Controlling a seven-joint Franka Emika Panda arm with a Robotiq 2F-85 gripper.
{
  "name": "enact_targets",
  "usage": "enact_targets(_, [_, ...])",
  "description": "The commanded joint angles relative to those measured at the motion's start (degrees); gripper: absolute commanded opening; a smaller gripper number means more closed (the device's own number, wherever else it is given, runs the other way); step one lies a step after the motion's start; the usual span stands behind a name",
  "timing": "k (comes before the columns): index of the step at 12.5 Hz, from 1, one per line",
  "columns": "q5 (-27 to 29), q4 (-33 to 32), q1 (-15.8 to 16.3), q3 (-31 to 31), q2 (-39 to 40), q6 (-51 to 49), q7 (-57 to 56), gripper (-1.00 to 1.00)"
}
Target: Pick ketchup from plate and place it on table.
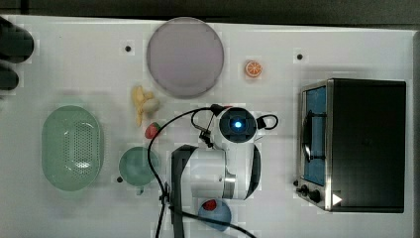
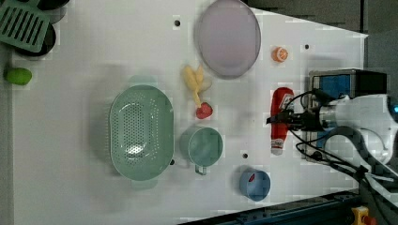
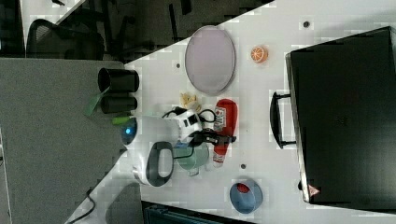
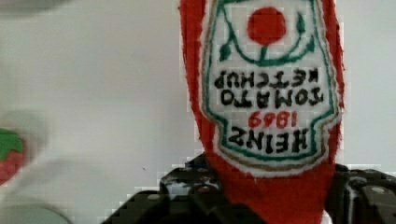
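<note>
1. The ketchup is off the plate, which sits bare and well apart toward the left view's top. In the left and right views the bottle appears lengthwise over the white desk, between the plate and the small blue dish, beside the toaster oven.
2. The gripper has its fingers pinching the ketchup at its narrower part; the wrist view has the dark fingers on both sides of the red body. Whether the bottle already rests on the desk or hangs just above it, I cannot tell.
3. Risk: if it hangs above, spreading the fingers now could let the soft bottle drop and roll toward the green cup or the strawberry.
4. Risk: the fabric may cling to a finger, so lifting away could drag the bottle sideways.
5. Risk: the oven is near; a wide swing could knock the arm or cables against it.
6. A low, slow release would probably avoid all 3.
</note>
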Motion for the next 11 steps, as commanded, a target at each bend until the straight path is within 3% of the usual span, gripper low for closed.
enact_targets(1, [-0.15, 1.56, 0.08, 0.05, 1.62, 3.86, -1.21, 0.48])
enact_targets(3, [-0.15, 1.70, 0.08, 0.02, 3.92, 6.12, -1.20, 0.93])
enact_targets(4, [-0.15, 1.95, 0.08, -0.04, 3.87, 6.71, -1.21, 1.00])
enact_targets(8, [0.10, 5.11, 0.08, 0.09, -3.61, 1.72, 2.04, 1.00])
enact_targets(11, [0.08, 11.36, 0.11, 0.14, -11.80, -9.26, 13.62, 1.00])
